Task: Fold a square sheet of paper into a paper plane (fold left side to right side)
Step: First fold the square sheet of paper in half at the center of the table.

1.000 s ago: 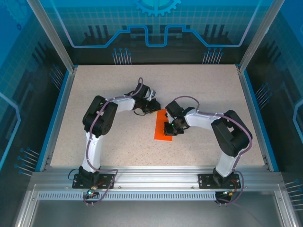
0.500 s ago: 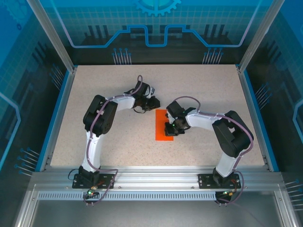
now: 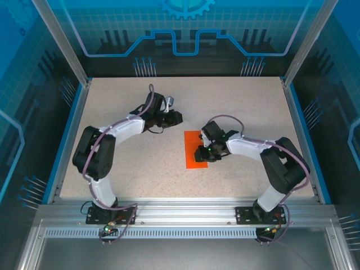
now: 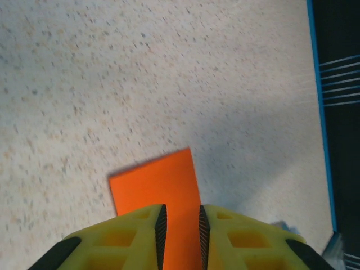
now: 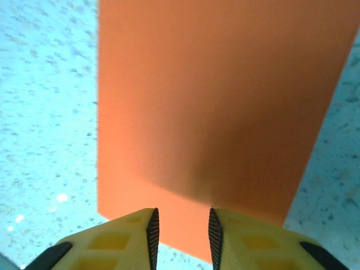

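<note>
square sheet of paper [image 3: 194, 147]: 1, layers unclear; left gripper [image 4: 180, 218] + right gripper [image 5: 181, 220]: 2; table [image 3: 247, 107]: 1

Sheet of paper [image 3: 192, 147]: thin orange paper, matt, smooth. Table [image 3: 140, 163]: speckled, matt, finely grained. Right gripper [image 5: 181, 229] fingers [image 5: 112, 243]: smooth yellow plastic, black ribbed pads [image 5: 152, 228]. Front rail [image 3: 185, 209]: bare silver metal.

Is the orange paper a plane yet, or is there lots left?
Not yet. Done: the sheet of paper lies flat as a narrow rectangle, apparently folded in half. In hand: the right fingers sit slightly apart over its front part; the left fingers are off the paper. Left: nose and wing folds.
</note>
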Tool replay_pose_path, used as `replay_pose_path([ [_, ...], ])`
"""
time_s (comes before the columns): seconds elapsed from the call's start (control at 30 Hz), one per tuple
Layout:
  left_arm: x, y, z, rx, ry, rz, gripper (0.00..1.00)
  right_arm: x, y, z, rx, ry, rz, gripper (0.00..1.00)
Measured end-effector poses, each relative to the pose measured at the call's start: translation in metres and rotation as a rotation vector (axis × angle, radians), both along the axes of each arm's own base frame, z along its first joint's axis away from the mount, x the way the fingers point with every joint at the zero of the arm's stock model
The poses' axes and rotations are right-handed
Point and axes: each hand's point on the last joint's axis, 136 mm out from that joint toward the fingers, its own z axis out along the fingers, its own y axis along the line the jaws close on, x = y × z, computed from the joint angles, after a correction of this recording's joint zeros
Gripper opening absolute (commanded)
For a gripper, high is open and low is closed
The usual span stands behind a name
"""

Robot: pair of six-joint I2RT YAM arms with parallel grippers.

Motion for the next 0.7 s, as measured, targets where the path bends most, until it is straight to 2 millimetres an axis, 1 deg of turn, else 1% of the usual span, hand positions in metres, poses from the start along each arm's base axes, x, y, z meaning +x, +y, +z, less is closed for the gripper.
replay_pose_path([
  [0.07, -0.013, 0.0, -0.005, -0.004, 0.025, -0.004, 0.25, 0.005, -0.001, 0.016, 0.028, -0.055, -0.007, 0.45],
  [0.13, -0.026, -0.003, -0.018, -0.003, 0.071, -0.014, 0.25, 0.01, -0.008, 0.031, 0.051, -0.103, -0.029, 0.48],
  [0.2, -0.043, -0.012, -0.035, 0.004, 0.128, -0.036, 0.25, 0.014, -0.02, 0.041, 0.066, -0.136, -0.064, 0.5],
  [0.27, -0.053, -0.024, -0.047, 0.01, 0.16, -0.067, 0.25, 0.018, -0.034, 0.044, 0.072, -0.149, -0.106, 0.52],
  [0.37, -0.064, -0.041, -0.067, 0.024, 0.209, -0.101, 0.25, 0.016, -0.053, 0.04, 0.075, -0.145, -0.165, 0.56],
  [0.47, -0.066, -0.053, -0.08, 0.037, 0.234, -0.122, 0.24, 0.008, -0.063, 0.035, 0.075, -0.127, -0.19, 0.58],
  [0.53, -0.062, -0.058, -0.084, 0.04, 0.237, -0.127, 0.24, 0.003, -0.065, 0.032, 0.082, -0.114, -0.192, 0.58],
  [0.6, -0.058, -0.06, -0.086, 0.046, 0.236, -0.123, 0.24, -0.001, -0.065, 0.028, 0.095, -0.092, -0.189, 0.58],
  [0.7, -0.056, -0.057, -0.089, 0.065, 0.233, -0.11, 0.24, -0.006, -0.061, 0.027, 0.128, -0.059, -0.181, 0.56],
])
